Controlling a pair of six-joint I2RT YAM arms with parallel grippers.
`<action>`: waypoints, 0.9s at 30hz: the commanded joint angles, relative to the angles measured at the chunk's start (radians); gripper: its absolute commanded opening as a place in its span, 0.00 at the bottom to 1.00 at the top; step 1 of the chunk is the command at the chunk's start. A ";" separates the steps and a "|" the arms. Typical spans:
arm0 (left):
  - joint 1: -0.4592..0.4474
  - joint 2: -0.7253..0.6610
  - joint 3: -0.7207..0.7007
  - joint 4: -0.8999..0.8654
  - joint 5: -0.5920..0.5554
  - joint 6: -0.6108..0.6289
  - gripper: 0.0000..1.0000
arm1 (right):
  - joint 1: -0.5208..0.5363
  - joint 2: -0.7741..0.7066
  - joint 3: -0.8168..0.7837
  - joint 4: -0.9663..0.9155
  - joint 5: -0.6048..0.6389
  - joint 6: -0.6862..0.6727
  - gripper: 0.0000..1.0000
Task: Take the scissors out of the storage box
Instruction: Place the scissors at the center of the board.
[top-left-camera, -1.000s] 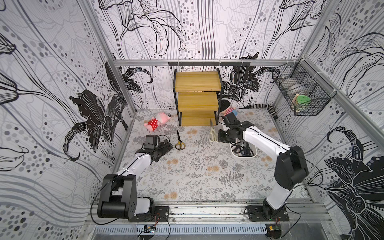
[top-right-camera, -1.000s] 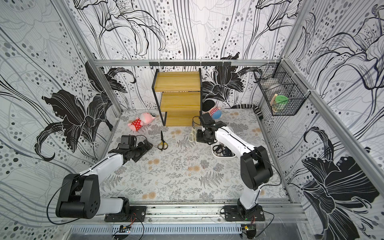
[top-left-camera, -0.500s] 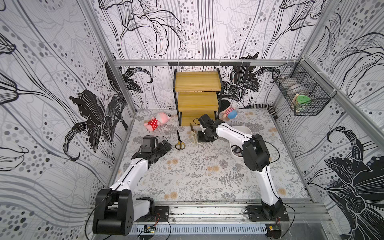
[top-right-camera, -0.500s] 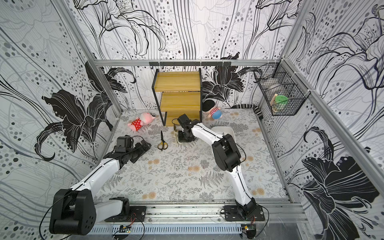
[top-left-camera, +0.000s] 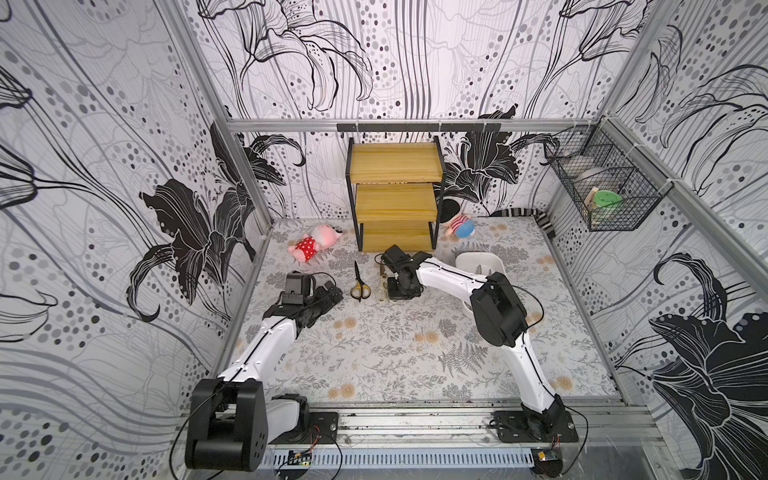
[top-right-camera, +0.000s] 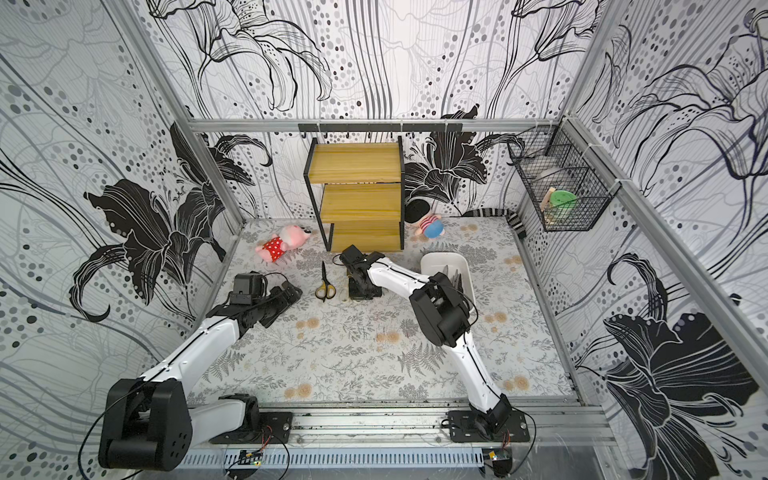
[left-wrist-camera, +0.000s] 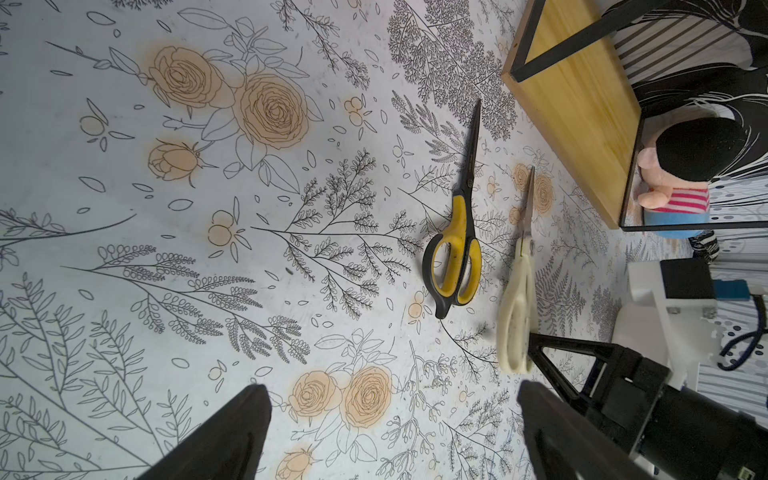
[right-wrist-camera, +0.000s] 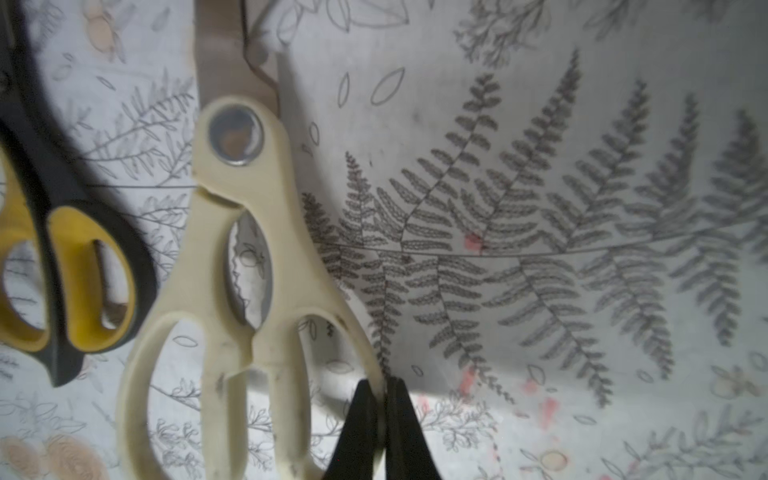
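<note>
Floral-print mat (top-left-camera: 374, 345) floors a cell w/ lily-pattern walls.

Right gripper (right-wrist-camera: 380, 386): fingers (right-wrist-camera: 361, 415) pinched almost together on the cream scissors (right-wrist-camera: 232, 270), gripping the outer rim of a handle loop. That pr lies along the mat, blades pointing toward the wooden shelf (top-left-camera: 395, 195).

Left gripper (left-wrist-camera: 392, 386): fingers (left-wrist-camera: 232, 432) spread wide, holding & touching nothing, hovering low over the mat near the yellow-black scissors (left-wrist-camera: 457, 249).

Counts:
- 2 prs out on the mat, cream & yellow-black, side by side, roughly parallel, small gap btwn them.
- 1 storage box (top-right-camera: 442, 259), white, on the mat's right half behind the right arm's elbow. More scissors (top-right-camera: 453, 276) lie inside; how many can't be told, since the arm covers part.
- 2 plush toys: pink one (top-left-camera: 316, 243) and blue-bottomed one (top-left-camera: 459, 224), either side of the shelf.
- 1 shelf, 1 wire basket (top-left-camera: 602, 195) on the right wall, 2 arms.

Vs 1 s ago: the right gripper was up beside the box w/ the cream pr hanging from it. It has since swung across toward the left and come down, so the cream pr now sits next to the yellow-black pr. Yellow-black pr hasn't moved. Left gripper shifted only slightly, its elbow drawn back more.
</note>
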 joint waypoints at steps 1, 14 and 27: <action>0.002 -0.005 -0.003 0.010 -0.013 0.006 0.98 | -0.001 -0.007 -0.016 -0.014 0.043 0.054 0.00; 0.002 -0.022 -0.008 0.001 -0.020 0.005 0.98 | -0.001 0.014 0.035 -0.021 0.059 0.048 0.21; 0.000 -0.021 0.030 -0.009 0.008 0.037 0.98 | -0.031 -0.120 0.131 -0.067 0.071 -0.042 0.36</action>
